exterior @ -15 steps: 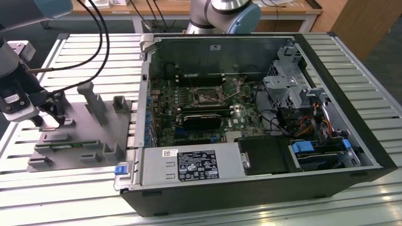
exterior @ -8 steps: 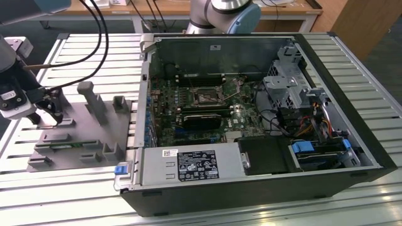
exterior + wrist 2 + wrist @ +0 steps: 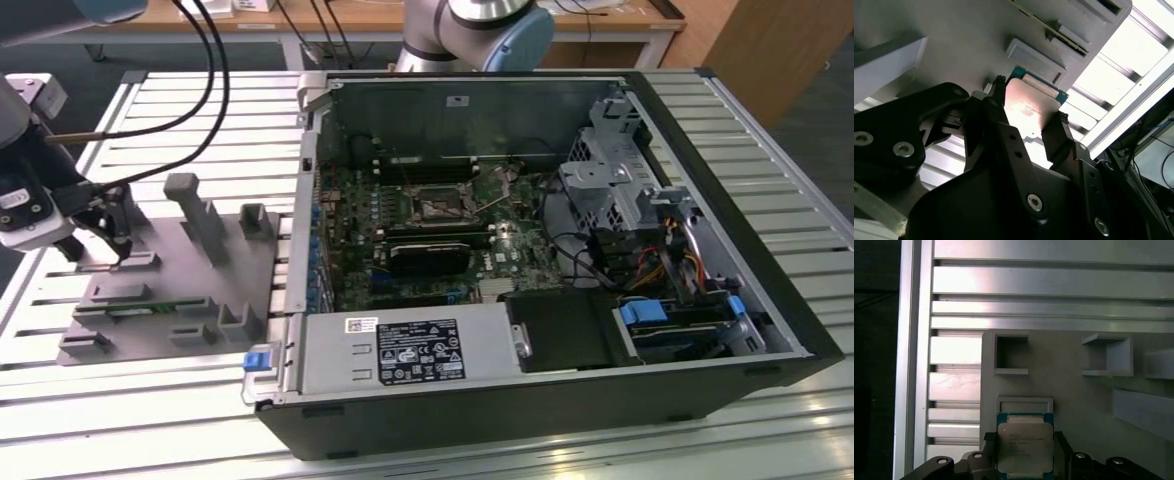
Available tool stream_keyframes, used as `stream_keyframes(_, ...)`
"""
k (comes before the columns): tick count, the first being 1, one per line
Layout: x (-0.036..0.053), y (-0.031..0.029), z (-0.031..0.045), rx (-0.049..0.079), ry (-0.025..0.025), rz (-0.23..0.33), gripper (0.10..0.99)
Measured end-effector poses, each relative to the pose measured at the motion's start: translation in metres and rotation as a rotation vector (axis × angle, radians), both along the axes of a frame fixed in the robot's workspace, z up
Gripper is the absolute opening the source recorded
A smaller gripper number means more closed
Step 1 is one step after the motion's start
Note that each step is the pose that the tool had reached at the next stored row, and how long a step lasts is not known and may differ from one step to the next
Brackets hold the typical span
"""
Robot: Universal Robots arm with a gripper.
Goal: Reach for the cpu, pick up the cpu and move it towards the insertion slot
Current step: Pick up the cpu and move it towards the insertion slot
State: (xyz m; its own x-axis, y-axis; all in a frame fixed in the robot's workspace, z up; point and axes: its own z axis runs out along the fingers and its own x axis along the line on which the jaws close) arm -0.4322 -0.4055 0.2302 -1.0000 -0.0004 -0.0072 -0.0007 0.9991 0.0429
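A robotics lab or electronics workshop. An opened desktop computer case (image 3: pixel 561 405) lies on a slatted aluminium bench (image 3: pixel 787 160) beside a grey parts fixture (image 3: pixel 154 268); a robot arm's base (image 3: pixel 474 35) and a wooden desk (image 3: pixel 360 15) stand behind

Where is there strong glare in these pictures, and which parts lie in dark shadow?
Second wrist view: glare bleaches the cpu top and the table slats; the gripper is a dark silhouette. First wrist view: the cpu is evenly lit, without glare; beyond the table edge it is black. Exterior view: the computer case interior is dim.
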Motion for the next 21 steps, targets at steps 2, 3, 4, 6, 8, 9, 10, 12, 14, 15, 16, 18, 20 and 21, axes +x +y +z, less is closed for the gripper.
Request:
stream_keyframes(2, 0.0, 0.0, 0.0012, 0.0, -0.0002, 0.0, 0.537)
stream_keyframes(3, 0.0, 0.0, 0.0018, 0.0, -0.0002, 0.0, 0.537)
stream_keyframes(4, 0.0, 0.0, 0.0025, 0.0, -0.0002, 0.0, 0.537)
stream_keyframes(6, 0.0, 0.0, 0.0039, 0.0, -0.0002, 0.0, 0.537)
stream_keyframes(8, 0.0, 0.0, 0.0052, 0.0, -0.0001, 0.0, 0.537)
stream_keyframes(9, 0.0, 0.0, 0.0057, 0.0, -0.0003, 0.0, 0.537)
stream_keyframes(10, 0.0, 0.0, 0.0062, 0.0, -0.0003, 0.0, 0.537)
stream_keyframes(12, 0.0, 0.0, 0.0071, 0.0, -0.0004, 0.0, 0.537)
stream_keyframes(14, 0.0, 0.0, 0.0081, 0.0, -0.0003, 0.0, 0.537)
stream_keyframes(15, 0.0, 0.0, 0.0084, 0.0, -0.0004, 0.0, 0.537)
stream_keyframes(16, 0.0, 0.0, 0.0087, 0.0, -0.0004, 0.0, 0.537)
stream_keyframes(18, 0.0, 0.0, 0.0095, 0.0, -0.0002, 0.0, 0.537)
stream_keyframes(20, 0.0, 0.0, 0.0103, 0.0, -0.0003, 0.0, 0.537)
stream_keyframes(21, 0.0, 0.0, 0.0105, 0.0, -0.0004, 0.0, 0.537)
